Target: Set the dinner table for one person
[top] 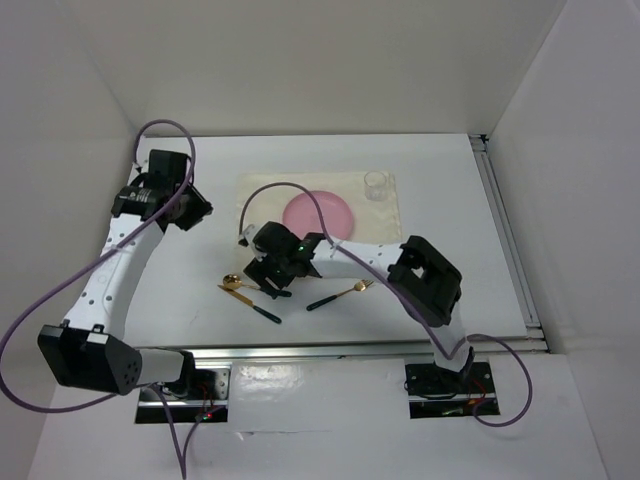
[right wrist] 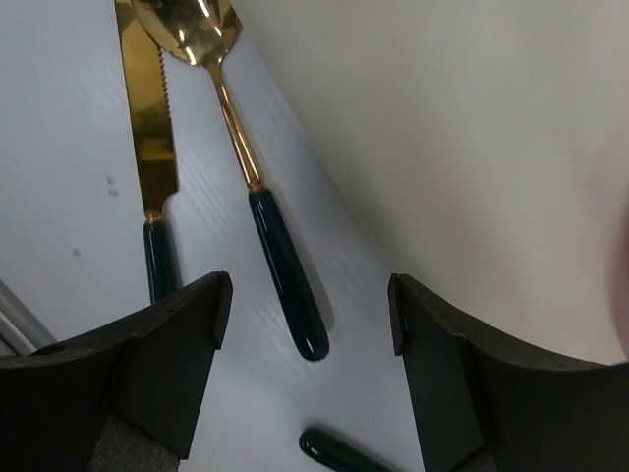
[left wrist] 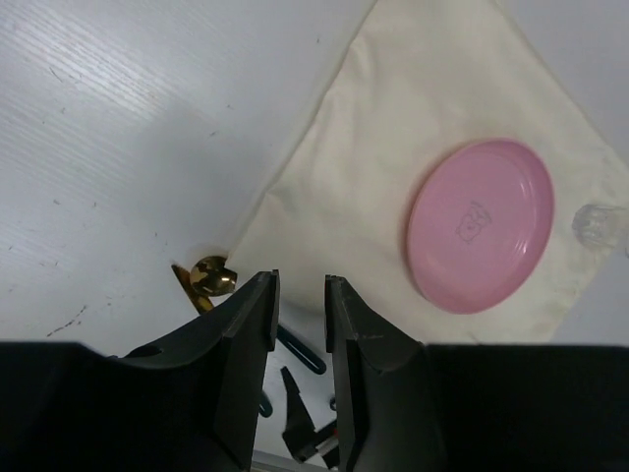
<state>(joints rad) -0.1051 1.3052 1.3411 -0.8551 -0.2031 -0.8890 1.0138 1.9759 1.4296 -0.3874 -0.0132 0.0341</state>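
Note:
The white dinner table (top: 200,260) carries a cream mat (top: 262,195) with a pink plate (top: 318,211) and a clear glass (top: 376,184) on it. A gold spoon (top: 232,282), knife (top: 254,302) and fork (top: 342,293), all with dark green handles, lie on the table in front of the mat. My right gripper (top: 272,272) is open wide, low over the spoon's handle (right wrist: 285,275), holding nothing. The knife (right wrist: 152,128) lies left of it. My left gripper (top: 188,212) hovers above the table left of the mat, jaws only narrowly apart and empty (left wrist: 300,295).
Metal rails run along the table's near edge (top: 330,350) and right edge (top: 505,230). White walls enclose the back and sides. In the left wrist view the plate (left wrist: 480,224) and the glass (left wrist: 600,226) sit on the mat (left wrist: 393,147).

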